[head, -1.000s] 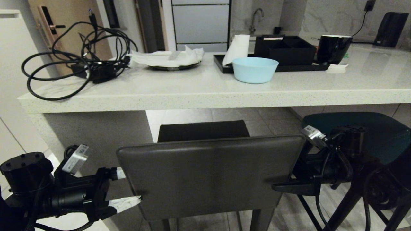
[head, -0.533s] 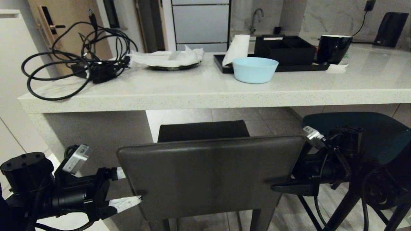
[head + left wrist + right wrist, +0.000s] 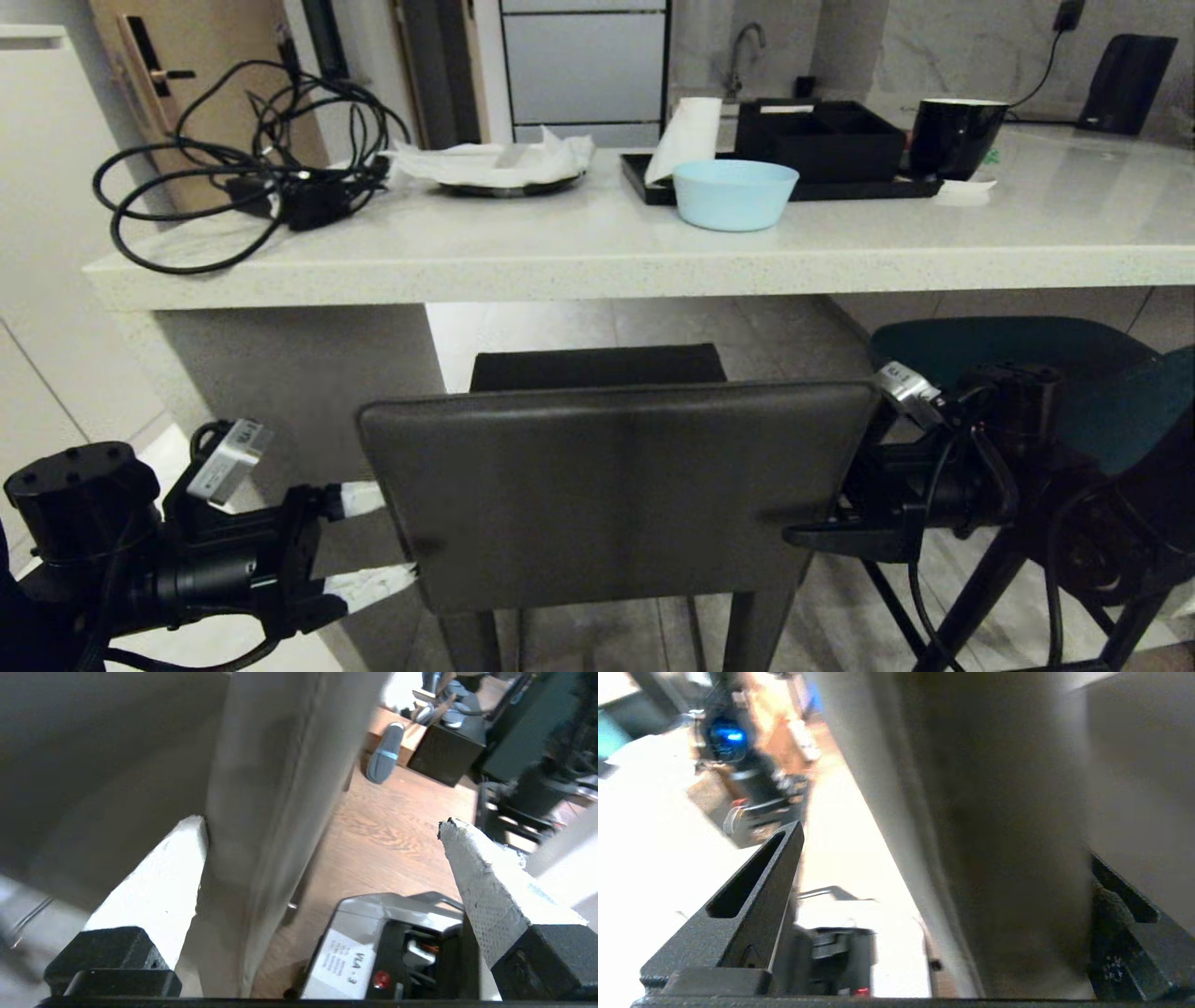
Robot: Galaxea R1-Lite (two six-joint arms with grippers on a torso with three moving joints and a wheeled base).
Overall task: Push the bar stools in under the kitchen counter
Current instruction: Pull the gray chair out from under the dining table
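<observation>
Stool back [image 3: 616,495] broadside toward counter [image 3: 597,252]

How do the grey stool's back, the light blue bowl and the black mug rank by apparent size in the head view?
1. Grey stool's back, by far, though it is nearest the camera.
2. Light blue bowl.
3. Black mug, which sits farther back, so this order is unsure.

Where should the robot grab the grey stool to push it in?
By the two side edges of the grey stool's flat back, one gripper from each side. The back is thin, so open fingers straddle an edge, as the left gripper and right gripper do.
</observation>
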